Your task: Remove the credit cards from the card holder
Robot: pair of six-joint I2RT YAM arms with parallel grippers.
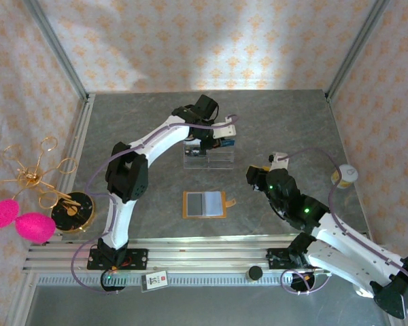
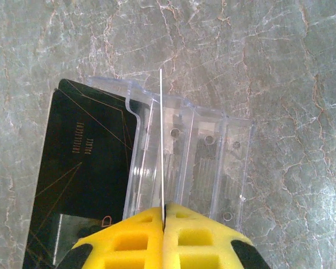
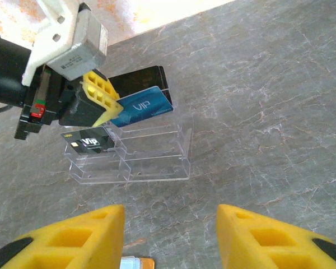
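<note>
Credit cards (image 3: 143, 81) are seen at a clear stand (image 3: 157, 157) near the far middle of the table (image 1: 122, 129). "VIP" is written on a black card (image 3: 89, 143) in the stand's left side. "VIP" is also written on a blue card (image 3: 141, 107), which is pinched by the closed left gripper (image 2: 163, 212). The card holder (image 1: 204, 204) is laid open at the table's middle. The right gripper (image 3: 171, 235) is held open and empty. The grey stone-look top is ringed by walls (image 1: 190, 41) papered with orange flowers.

Three credit cards: one blue card (image 3: 148, 107), two black cards (image 3: 140, 78). One clear stand (image 3: 157, 154), one card holder (image 1: 204, 204), two pink pom-poms (image 1: 34, 227).
</note>
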